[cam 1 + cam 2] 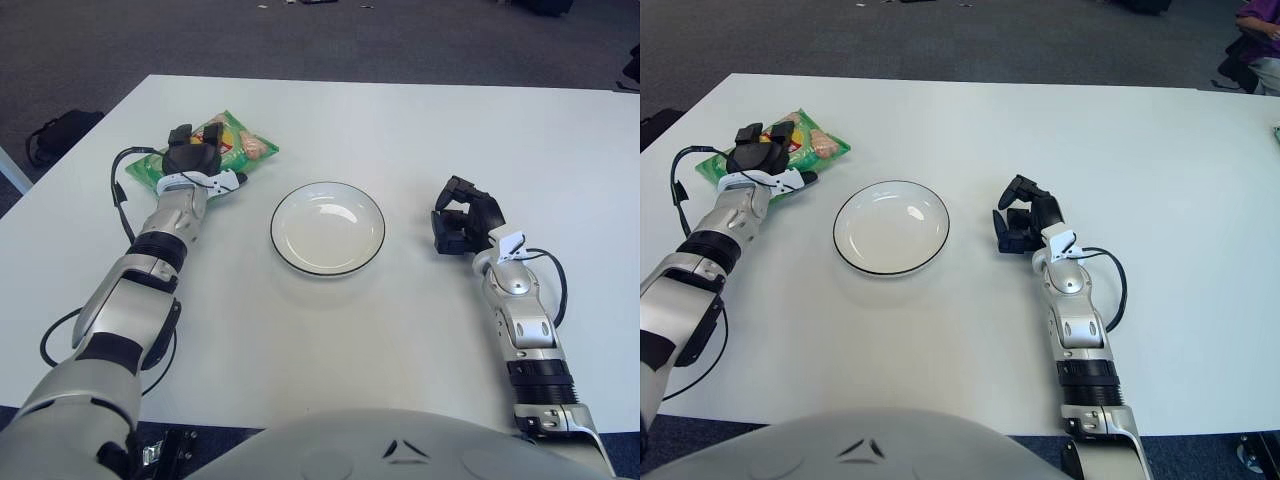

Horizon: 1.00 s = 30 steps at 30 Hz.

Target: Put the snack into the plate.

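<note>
Nearest the camera, the white worktop (330,350) lay bare between the two forearms, nothing on it yet that counted toward the job. A little farther out sat the plate (328,227), white with a dark rim, dead centre and holding nothing at all. So the scoreboard read zero: no snack in the plate.

Off to the plate's right, well apart from it, the right robot hand (462,222) showed with its fingers curled in on themselves and nothing between them. It looked idle, out of the play.

Farther back and to the left was where the action stood. The left robot hand (190,160) was down on top of the snack (232,141), a green crinkly packet with a picture on its front, lying flat on the worktop up and to the left of the plate, clear of the rim. The dark fingers draped over the packet's near end, pressing on it. Whether they had truly closed around it or were merely resting on top, I could not tell; the packet did not look lifted.

My read: the task was at the grasping stage, early on. Left to do, as I judged it, were a firm hold, a lift, a carry rightward over the rim, and a release into the plate.
</note>
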Tool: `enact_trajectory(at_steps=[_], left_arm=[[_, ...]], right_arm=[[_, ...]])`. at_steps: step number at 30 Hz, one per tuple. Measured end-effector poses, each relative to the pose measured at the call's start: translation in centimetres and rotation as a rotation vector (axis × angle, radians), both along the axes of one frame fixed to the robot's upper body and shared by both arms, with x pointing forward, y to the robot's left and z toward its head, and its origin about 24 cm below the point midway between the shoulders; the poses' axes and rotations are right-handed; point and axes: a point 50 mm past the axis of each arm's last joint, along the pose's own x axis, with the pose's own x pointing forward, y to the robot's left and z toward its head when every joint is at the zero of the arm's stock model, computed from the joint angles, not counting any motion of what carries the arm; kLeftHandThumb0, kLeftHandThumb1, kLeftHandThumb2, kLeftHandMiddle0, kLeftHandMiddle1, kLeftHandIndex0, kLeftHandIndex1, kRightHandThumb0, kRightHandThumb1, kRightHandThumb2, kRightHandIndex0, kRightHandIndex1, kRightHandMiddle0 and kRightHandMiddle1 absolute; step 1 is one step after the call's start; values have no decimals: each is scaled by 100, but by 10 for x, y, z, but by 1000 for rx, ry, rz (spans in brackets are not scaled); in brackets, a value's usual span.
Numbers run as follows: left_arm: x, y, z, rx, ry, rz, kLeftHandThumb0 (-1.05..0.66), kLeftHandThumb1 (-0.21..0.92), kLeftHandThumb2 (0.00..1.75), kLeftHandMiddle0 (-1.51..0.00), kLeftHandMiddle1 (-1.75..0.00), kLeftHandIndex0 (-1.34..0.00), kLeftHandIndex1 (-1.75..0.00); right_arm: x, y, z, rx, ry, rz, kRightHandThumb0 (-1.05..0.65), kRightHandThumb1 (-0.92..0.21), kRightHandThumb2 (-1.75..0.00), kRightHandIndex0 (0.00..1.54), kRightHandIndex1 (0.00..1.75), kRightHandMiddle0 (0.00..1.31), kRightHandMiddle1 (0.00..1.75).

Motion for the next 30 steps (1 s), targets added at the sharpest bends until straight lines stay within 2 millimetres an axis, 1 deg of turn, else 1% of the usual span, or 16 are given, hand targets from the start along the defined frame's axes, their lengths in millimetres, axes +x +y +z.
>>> enact_trajectory(at_steps=[1,2,3,4,5,6,7,8,9,10,13,18,23,25,30], left_arm=[[0,0,0,-5,-6,0,-73,82,50,-6,-161,0,-119],[0,0,-1,-12,-16,-3,-69,77,56,-8,-164,0,-129],[-1,0,-1,-19,-24,-5,-44,70,72,-21,-168,-9,-143],[-1,0,-1,-27,-32,-7,-28,57,93,-34,-170,-20,-153],[-1,0,-1,-32,-38,-9,-23,52,100,-39,-171,-24,-157],[-1,0,-1,-35,-45,-13,-15,39,115,-51,-165,-37,-163],[-1,0,-1,-38,-50,-16,-9,31,125,-58,-161,-46,-167],[-1,0,-1,-41,-56,-20,-7,28,129,-61,-159,-49,-169],[-2,0,-1,-45,-61,-22,-5,21,136,-68,-154,-56,-171],[-1,-1,-1,-49,-65,-26,-3,16,140,-73,-150,-60,-172],[-2,-1,0,-58,-81,-33,-1,6,149,-85,-140,-69,-174],[-2,0,0,-50,-117,-35,0,-2,156,-93,-136,-74,-175],[-4,0,-1,-43,-140,-35,0,-4,159,-95,-137,-74,-175],[-4,0,-1,-52,-144,-35,0,-3,159,-95,-140,-71,-175],[-2,0,5,-93,-164,-49,0,-2,161,-91,-150,-69,-175]], right_arm=[[0,0,0,0,1,2,-50,-27,-137,128,175,65,175],[0,0,0,-1,2,4,-50,-27,-137,129,175,65,175],[0,0,0,-2,2,5,-50,-27,-137,129,175,65,175],[0,0,0,-2,3,6,-50,-27,-137,129,175,65,175],[0,0,0,-3,3,7,-50,-27,-137,129,175,65,175],[0,0,0,-4,4,8,-50,-27,-137,129,175,65,175],[0,0,0,-4,5,10,-50,-27,-137,129,175,65,175],[0,0,0,-5,6,11,-50,-27,-137,129,175,65,175],[0,0,0,-6,6,12,-50,-28,-137,129,175,65,175],[0,0,0,-7,6,12,-50,-28,-136,129,175,65,175],[0,0,0,-8,8,15,-50,-28,-136,129,175,65,175],[1,1,0,-9,12,18,-50,-28,-136,128,175,65,175],[1,1,0,-9,13,25,-50,-28,-136,128,175,65,175],[1,1,0,-10,13,29,-50,-28,-136,128,175,64,175],[1,1,1,-13,11,36,-50,-28,-136,128,175,65,175]])
